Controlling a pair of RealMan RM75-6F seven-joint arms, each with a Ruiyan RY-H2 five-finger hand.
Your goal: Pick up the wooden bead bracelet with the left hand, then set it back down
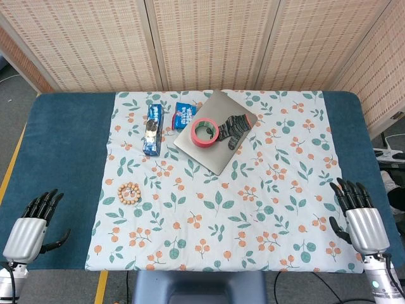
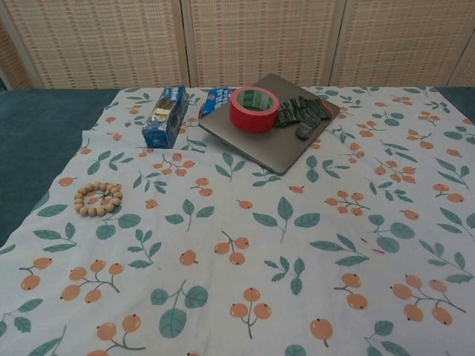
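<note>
The left hand (image 1: 28, 228) hovers empty with fingers spread. The bracelet (image 1: 129, 193) lies on the cloth (image 1: 253, 209), ahead and to its right, well apart. The right hand (image 1: 362, 218) is also spread and empty.

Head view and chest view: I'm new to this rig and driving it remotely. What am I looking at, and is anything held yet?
The head view looks down from the robot's own head; the chest view looks forward from lower, close over the table.

At the bottom corners of the head view are two metal five-finger hands: the left hand and the right hand. Both hover near the table's edges, fingers apart, holding nothing. The chest view shows neither.

On the leaf-and-berry patterned cloth lies the round wooden bead bracelet, untouched, nearest the left hand. Farther back sit a grey laptop carrying a red tape roll and a dark patterned glove, beside two blue snack packets.
</note>
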